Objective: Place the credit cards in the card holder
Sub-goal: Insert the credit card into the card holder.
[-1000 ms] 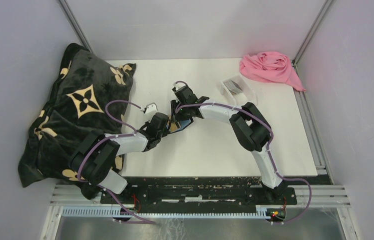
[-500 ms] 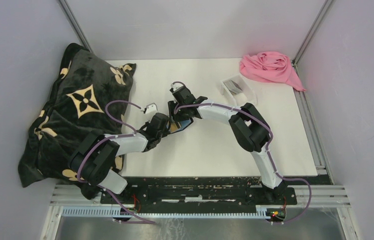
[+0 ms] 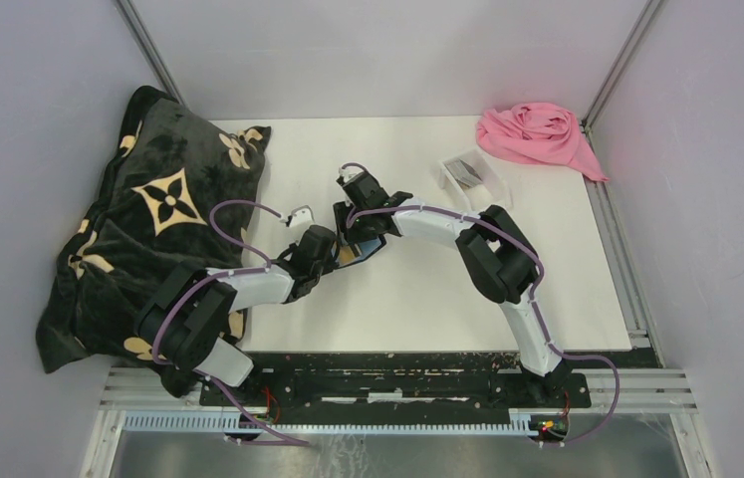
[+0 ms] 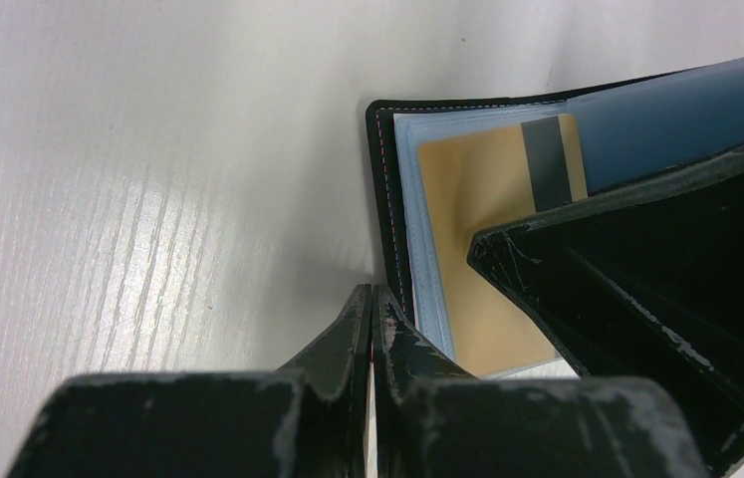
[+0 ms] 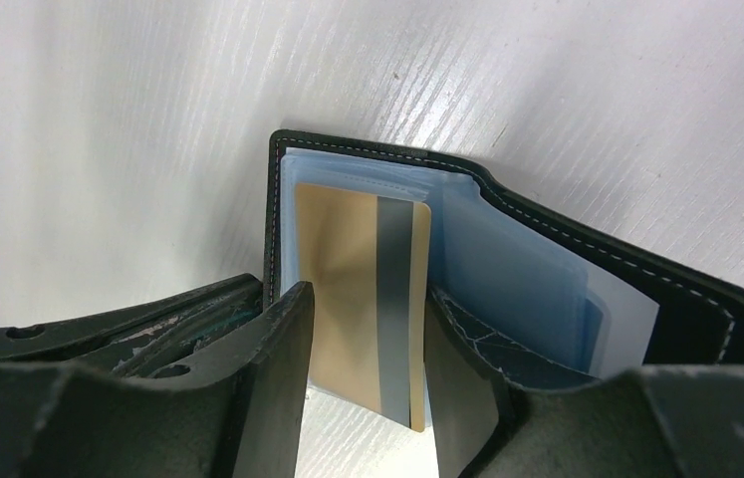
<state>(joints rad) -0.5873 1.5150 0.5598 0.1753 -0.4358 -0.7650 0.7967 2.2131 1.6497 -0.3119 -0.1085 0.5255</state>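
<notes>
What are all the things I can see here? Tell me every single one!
black folding wallet: one, black with blue lining, open at the table's middle
tan plastic card with grey stripe: one, tan, over the wallet's pockets
clear plastic tray: one, see-through, far right of the table
crumpled pink cloth: one, pink, far right corner
black blanket with tan flowers: one, left side
white table: one, white, under everything
left end effector: one, black, shut, beside the wallet's edge
right end effector: one, black, part open, fingers flanking the tan card

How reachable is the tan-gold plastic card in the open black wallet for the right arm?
Probably yes: the right gripper has its fingers flanking the tan-gold plastic card on the open black wallet, nothing between. Whether they pinch it is unclear.
</notes>
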